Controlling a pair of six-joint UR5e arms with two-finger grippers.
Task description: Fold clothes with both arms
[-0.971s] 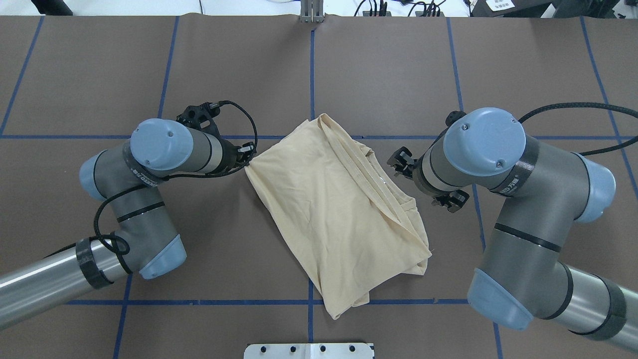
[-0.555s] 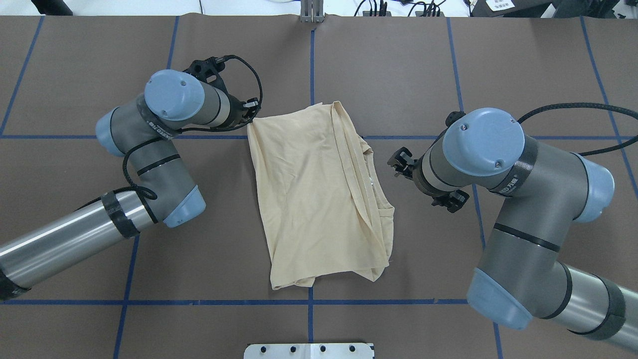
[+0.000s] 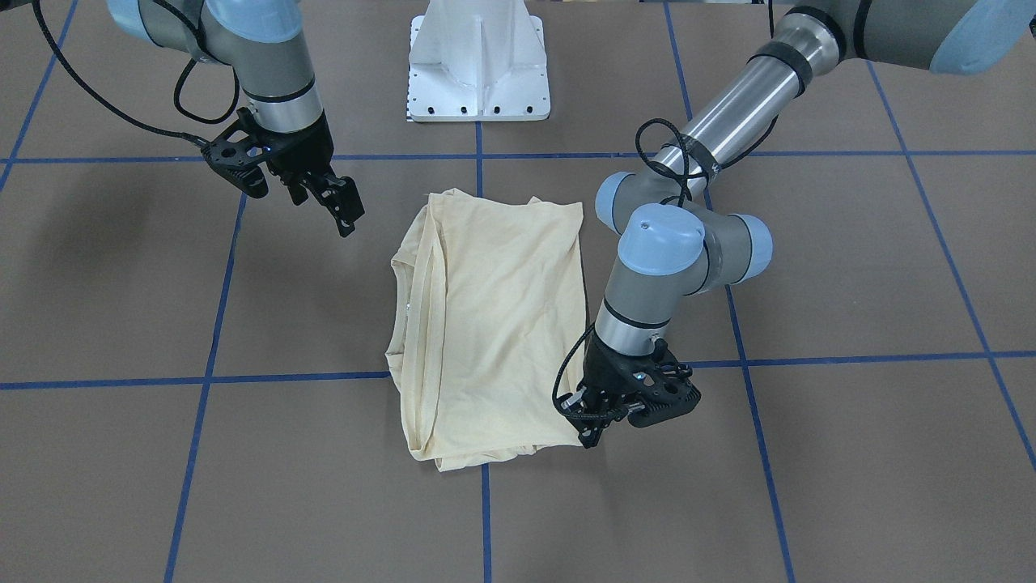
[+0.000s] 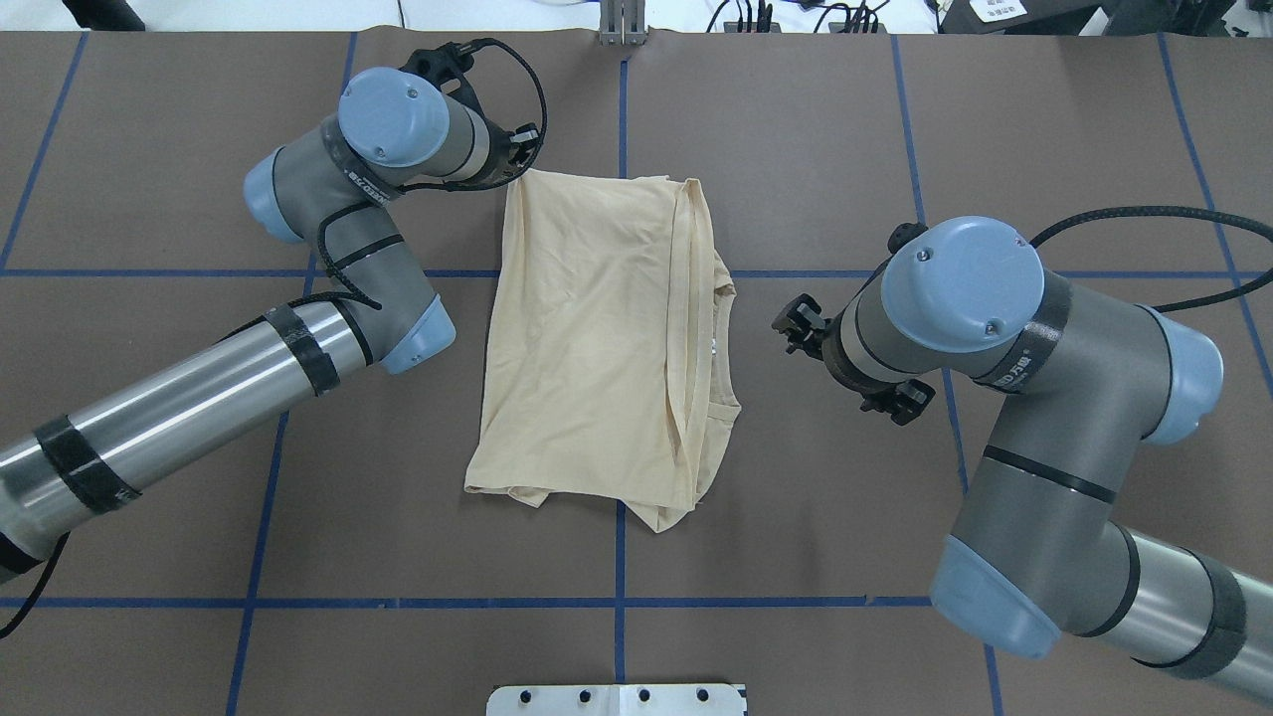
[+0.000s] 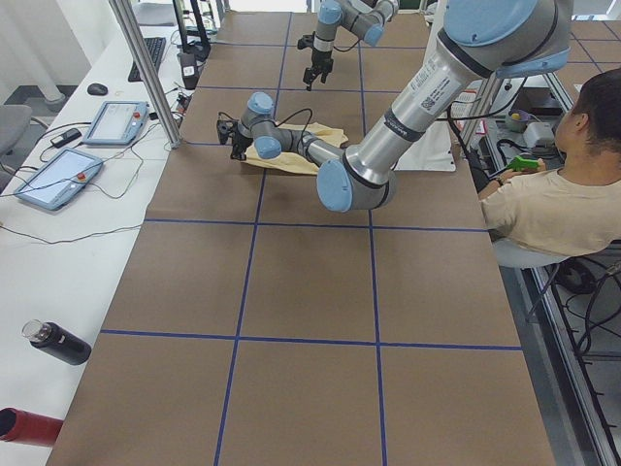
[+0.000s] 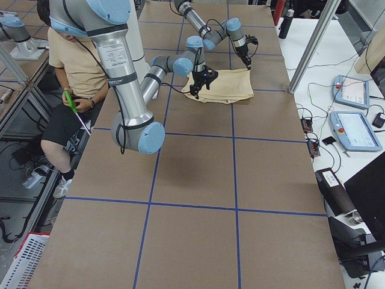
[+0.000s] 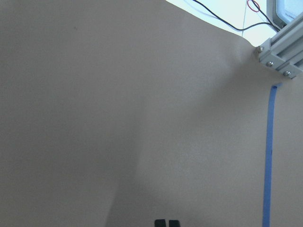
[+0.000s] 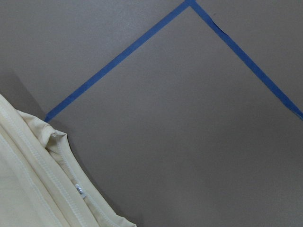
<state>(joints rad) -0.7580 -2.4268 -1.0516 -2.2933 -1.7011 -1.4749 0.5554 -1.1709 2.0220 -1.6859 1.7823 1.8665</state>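
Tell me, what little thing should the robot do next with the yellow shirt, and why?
Probably the left gripper should open and release the folded pale cream-yellow shirt. It pinches the shirt's far corner, the shirt lies flat and square with the blue tape lines, and the open right gripper hovers beside it.

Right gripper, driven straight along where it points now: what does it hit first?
Probably the bare table, just beside the T-shirt's collar edge; the right gripper slants down short of the cloth. Depth unclear.

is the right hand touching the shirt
No, in the overhead view the right hand hangs apart from the shirt, bare table between them.
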